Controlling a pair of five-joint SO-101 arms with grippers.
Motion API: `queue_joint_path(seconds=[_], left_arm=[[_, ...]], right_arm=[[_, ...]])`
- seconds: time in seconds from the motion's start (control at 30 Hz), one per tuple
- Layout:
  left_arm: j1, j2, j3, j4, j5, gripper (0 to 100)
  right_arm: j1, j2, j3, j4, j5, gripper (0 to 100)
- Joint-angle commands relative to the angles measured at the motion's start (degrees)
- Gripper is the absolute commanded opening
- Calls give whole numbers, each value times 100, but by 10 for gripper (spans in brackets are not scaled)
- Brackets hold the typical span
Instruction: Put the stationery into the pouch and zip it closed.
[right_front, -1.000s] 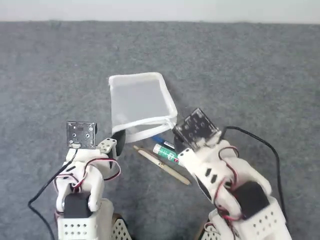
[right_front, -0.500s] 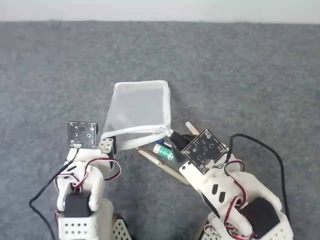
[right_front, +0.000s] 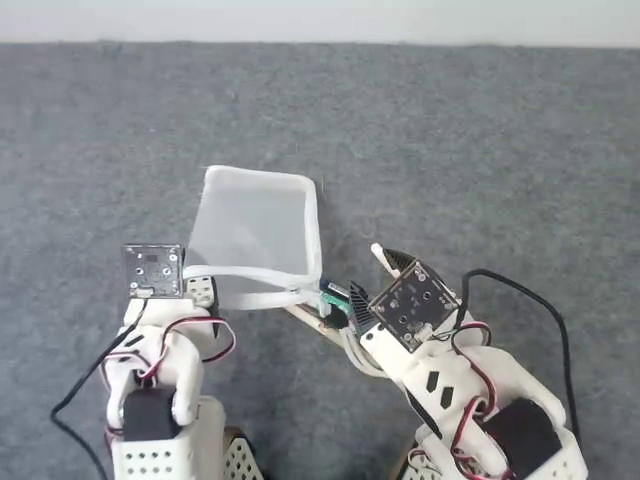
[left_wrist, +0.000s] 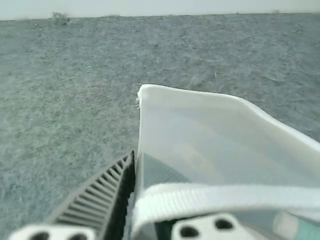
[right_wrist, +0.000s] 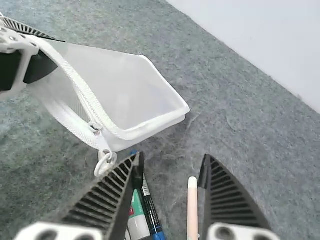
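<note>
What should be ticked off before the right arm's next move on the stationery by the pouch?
1. Pouch mouth open: ok. The white mesh pouch gapes, with the zipper pull at one end.
2. Pouch held: ok. The left gripper is shut on its zip edge.
3. Right gripper ready to pick: ok. Its jaws are open.
4. Stationery inside the pouch: not ok. The blue pen and the green-and-white tube lie outside it, beside one finger.
5. Cream stick between the open fingers: cannot tell whether either finger touches it.
</note>
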Motion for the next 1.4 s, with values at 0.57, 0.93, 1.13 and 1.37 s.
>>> queue_joint_path(seconds=[0.57, 0.93, 1.13, 1.37], left_arm=[[-378, -114, -646, 457, -26, 9], [-378, -114, -646, 431, -35, 10], [-378, -114, -646, 431, -35, 10], [-369, -114, -629, 431, -35, 10]], right_arm=[[1429, 3020, -396, -1209, -18, 163], [1490, 5253, -1231, -1323, 0, 162], [1763, 6193, -1468, -1622, 422, 162], [1771, 7046, -1785, -1798, 431, 162]])
